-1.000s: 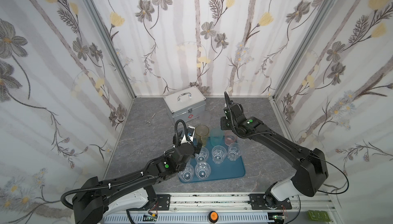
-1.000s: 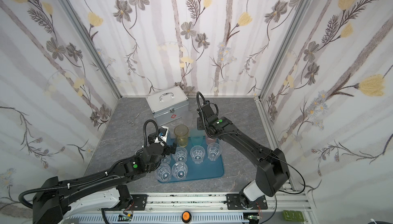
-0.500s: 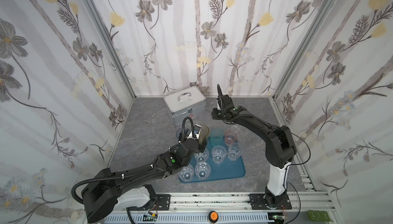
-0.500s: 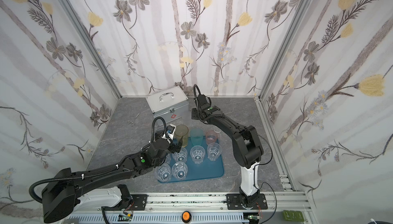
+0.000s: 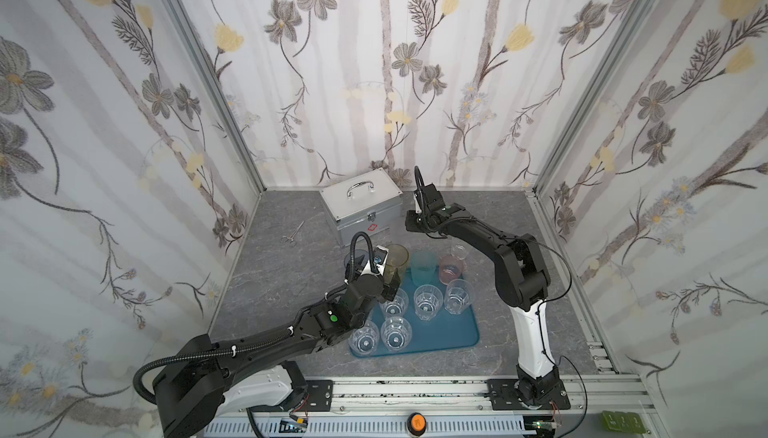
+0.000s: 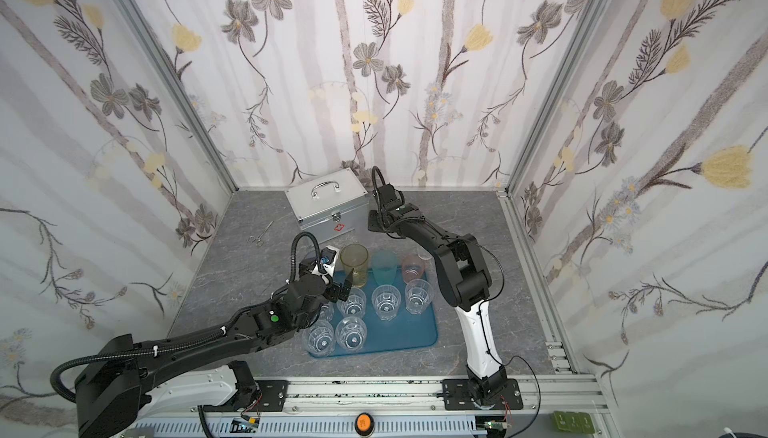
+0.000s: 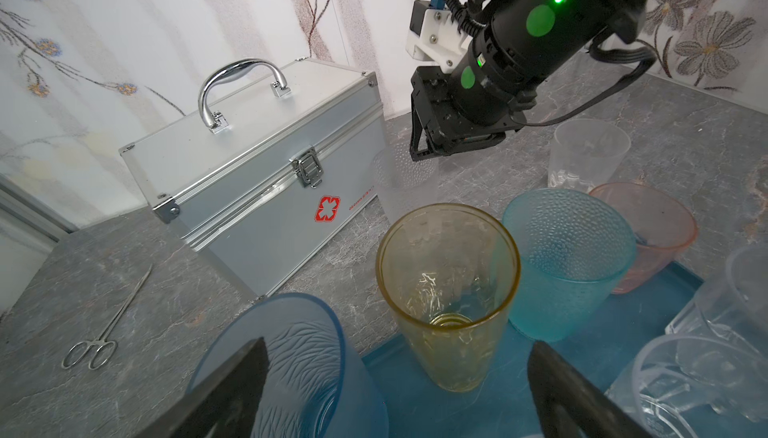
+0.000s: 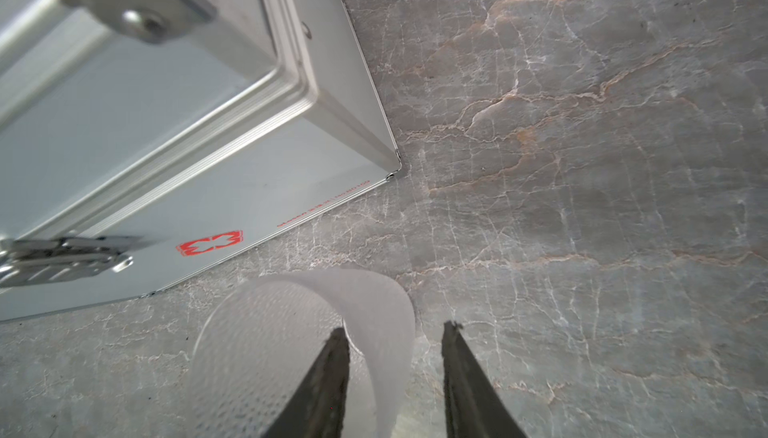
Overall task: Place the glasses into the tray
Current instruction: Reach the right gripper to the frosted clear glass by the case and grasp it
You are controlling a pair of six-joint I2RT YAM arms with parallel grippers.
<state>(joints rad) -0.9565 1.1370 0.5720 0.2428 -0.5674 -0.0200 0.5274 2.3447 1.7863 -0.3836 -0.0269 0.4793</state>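
Observation:
The teal-blue tray (image 5: pixel 451 334) (image 6: pixel 409 332) lies at the front centre. Several clear glasses (image 5: pixel 428 298) stand in it, with a yellow (image 5: pixel 397 259), a teal (image 5: pixel 424 267) and a pink glass (image 5: pixel 451 267) at its far edge. My left gripper (image 7: pixel 399 340) (image 5: pixel 388 280) is open and holds nothing: the yellow glass (image 7: pixel 446 290) stands ahead between its fingers, and a blue glass (image 7: pixel 299 357) is at one finger. My right gripper (image 8: pixel 394 327) (image 5: pixel 409 224) is open astride the wall of a frosted clear glass (image 8: pixel 270 332) (image 7: pixel 405 182) on the table beside the case.
A silver case (image 5: pixel 361 207) (image 8: pixel 166 145) with a handle stands at the back, close to my right gripper. Metal forceps (image 5: pixel 293 234) lie left of it. Another clear glass (image 5: pixel 459 251) stands on the table behind the pink one. Walls close in three sides.
My right gripper has moved left and back, from above the tray's far edge to the case's corner. My left gripper has edged towards the yellow glass.

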